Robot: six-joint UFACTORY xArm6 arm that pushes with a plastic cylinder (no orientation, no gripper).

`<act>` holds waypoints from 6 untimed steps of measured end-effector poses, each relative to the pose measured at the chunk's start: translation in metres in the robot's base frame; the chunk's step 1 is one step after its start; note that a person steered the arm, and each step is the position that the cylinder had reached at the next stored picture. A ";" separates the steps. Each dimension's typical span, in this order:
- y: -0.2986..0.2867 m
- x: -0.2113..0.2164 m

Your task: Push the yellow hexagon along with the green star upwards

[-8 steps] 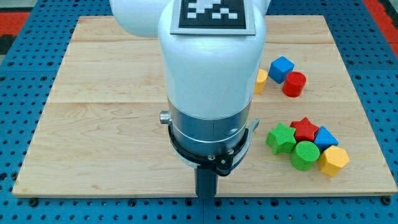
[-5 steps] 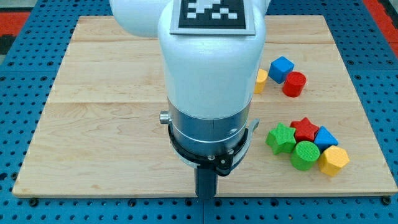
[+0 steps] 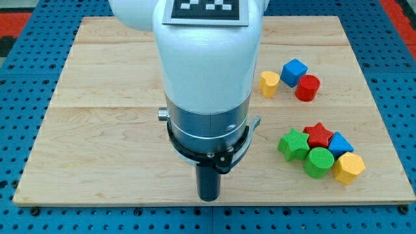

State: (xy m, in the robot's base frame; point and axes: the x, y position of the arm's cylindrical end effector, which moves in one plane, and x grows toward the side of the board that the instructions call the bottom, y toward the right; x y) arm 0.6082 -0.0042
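Observation:
The yellow hexagon (image 3: 349,168) lies near the board's bottom right corner. The green star (image 3: 294,144) lies to its upper left, at the left end of the same cluster. Between them sit a green cylinder (image 3: 318,162), a red star (image 3: 318,134) and a blue block (image 3: 340,143), all packed close together. My tip (image 3: 208,197) rests near the board's bottom edge, well to the left of the cluster and apart from every block.
A yellow heart-shaped block (image 3: 269,83), a blue cube (image 3: 294,71) and a red cylinder (image 3: 307,88) sit at the upper right. The arm's white body (image 3: 205,71) hides the board's middle. The wooden board (image 3: 97,130) lies on a blue pegboard.
The arm and my tip have shifted slightly to the left and a little up. The yellow heart block is now fully uncovered. No block has moved.

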 end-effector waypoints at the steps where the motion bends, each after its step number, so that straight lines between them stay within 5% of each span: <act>1: 0.000 0.000; 6: 0.029 0.004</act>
State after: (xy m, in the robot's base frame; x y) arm 0.6123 0.0244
